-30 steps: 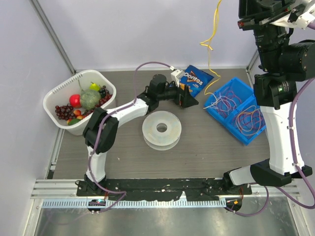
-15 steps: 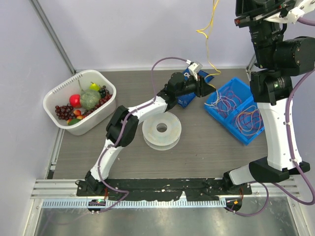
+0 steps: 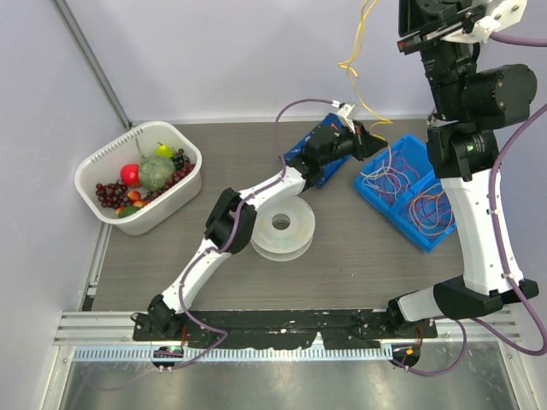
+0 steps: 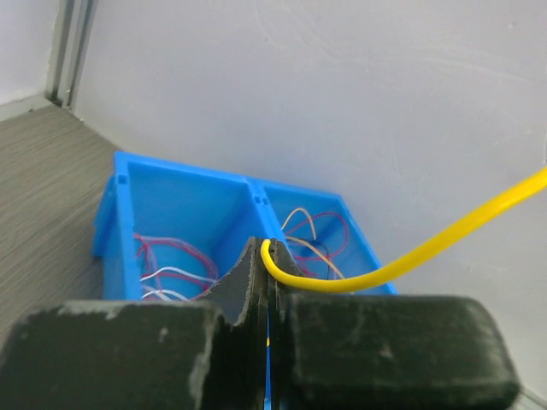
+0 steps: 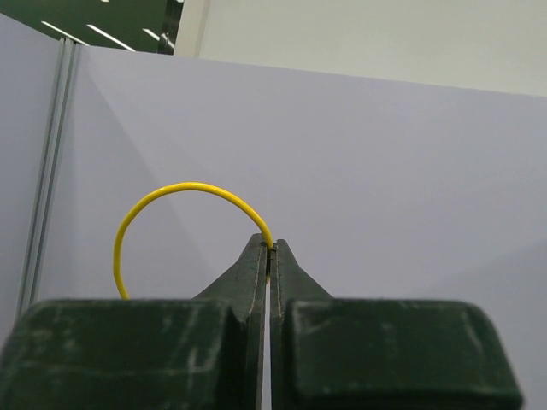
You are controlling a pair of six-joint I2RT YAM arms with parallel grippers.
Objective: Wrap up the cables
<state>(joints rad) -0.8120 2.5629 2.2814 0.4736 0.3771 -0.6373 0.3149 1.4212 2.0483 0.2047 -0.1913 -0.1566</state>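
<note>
A yellow cable (image 3: 355, 67) hangs in the air at the back right, above a blue two-part bin (image 3: 425, 243). My left gripper (image 3: 376, 137) is stretched out over the bin's back left corner and is shut on the yellow cable (image 4: 410, 256), which bends out to the right from between its tips (image 4: 267, 249). High up, my right gripper (image 5: 270, 248) is shut on the same cable's upper part (image 5: 171, 188), which arcs off to the left. Loose white, purple and orange-red cables (image 3: 389, 179) lie in the bin's two compartments (image 4: 171, 196).
A translucent white spool (image 3: 280, 225) lies flat mid-table under the left arm's elbow. A blue chip bag (image 3: 299, 154) is partly hidden by the left forearm. At the left stands a white basket (image 3: 102, 158) of toy fruit. The right arm's column rises beside the bin.
My left arm swung from the chip bag to the back right, over the bin, and its gripper went from open to shut on the yellow cable. The right arm shifted slightly left.
</note>
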